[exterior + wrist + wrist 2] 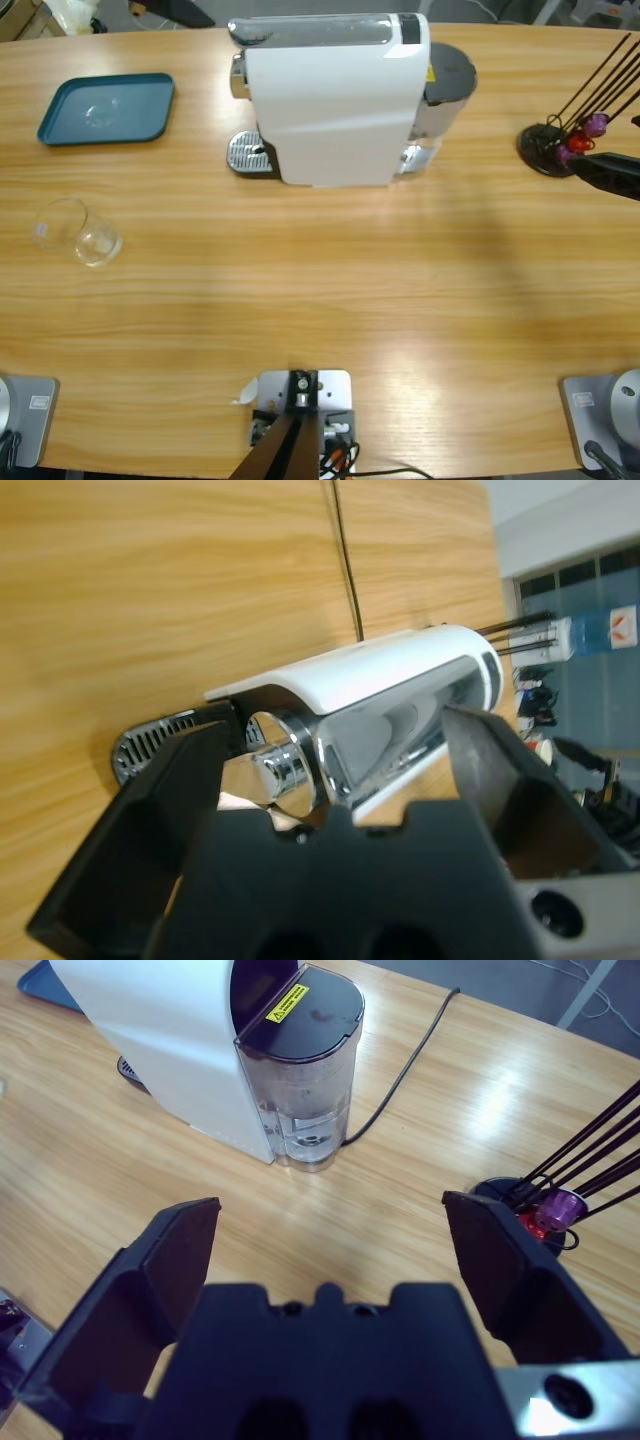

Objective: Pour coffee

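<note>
No coffee shows in any view. The white coffee machine (335, 100) stands at the table's far middle, with its chrome spout (275, 775) over a metal drip grille (250, 155). A clear empty glass (78, 232) stands on the wood at the left, far from the machine. My left gripper (335, 730) is open and faces the spout end of the machine, holding nothing. My right gripper (328, 1210) is open too, above bare wood, and faces the machine's water tank (300, 1070).
A teal tray (108, 108) sits at the far left. A black capsule stand (555, 145) with purple and red capsules stands at the right, and a black arm part (610, 172) reaches in beside it. The machine's black cable (400, 1070) trails behind the machine.
</note>
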Controlling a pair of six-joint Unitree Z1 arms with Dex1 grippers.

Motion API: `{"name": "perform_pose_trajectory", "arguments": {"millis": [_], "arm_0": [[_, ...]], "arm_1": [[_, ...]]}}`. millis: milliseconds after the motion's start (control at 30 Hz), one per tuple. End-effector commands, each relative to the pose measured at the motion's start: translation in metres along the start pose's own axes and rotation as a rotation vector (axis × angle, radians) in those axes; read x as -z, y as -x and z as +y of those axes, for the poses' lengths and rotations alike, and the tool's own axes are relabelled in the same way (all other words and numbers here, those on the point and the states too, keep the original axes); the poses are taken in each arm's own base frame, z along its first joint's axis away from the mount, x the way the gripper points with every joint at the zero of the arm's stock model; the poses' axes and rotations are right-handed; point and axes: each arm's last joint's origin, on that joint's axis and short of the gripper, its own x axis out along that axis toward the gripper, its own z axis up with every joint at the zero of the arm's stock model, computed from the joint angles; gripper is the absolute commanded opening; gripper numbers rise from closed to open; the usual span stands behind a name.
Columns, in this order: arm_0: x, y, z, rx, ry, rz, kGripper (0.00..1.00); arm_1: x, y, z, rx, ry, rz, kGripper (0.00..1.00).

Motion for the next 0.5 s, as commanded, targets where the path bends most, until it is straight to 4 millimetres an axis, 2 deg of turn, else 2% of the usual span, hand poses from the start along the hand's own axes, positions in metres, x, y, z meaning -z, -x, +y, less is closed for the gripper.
{"name": "perform_pose_trajectory", "arguments": {"millis": [33,67,100,267,333,500], "arm_0": [[0.004,-0.030,0.012,-0.043,0.083,0.066,0.762],[0.004,-0.031,0.012,-0.043,0.087,0.068,0.592],[0.004,-0.031,0.013,-0.043,0.090,0.070,0.542],[0.005,-0.027,0.010,-0.031,0.095,0.072,0.524],[0.006,-0.024,0.009,-0.033,0.101,0.073,0.444],[0.014,-0.021,0.013,-0.009,0.121,0.118,0.444]], "arm_1": [[0.008,-0.012,0.000,-0.003,-0.012,0.058,1.000],[0.008,-0.012,0.000,-0.003,-0.012,0.058,1.000],[0.008,-0.013,0.000,-0.003,-0.012,0.059,1.000],[0.008,-0.013,0.000,-0.002,-0.012,0.062,1.000],[0.008,-0.013,0.000,-0.002,-0.012,0.062,1.000],[0.008,-0.013,0.000,-0.002,-0.012,0.060,1.000]]}}
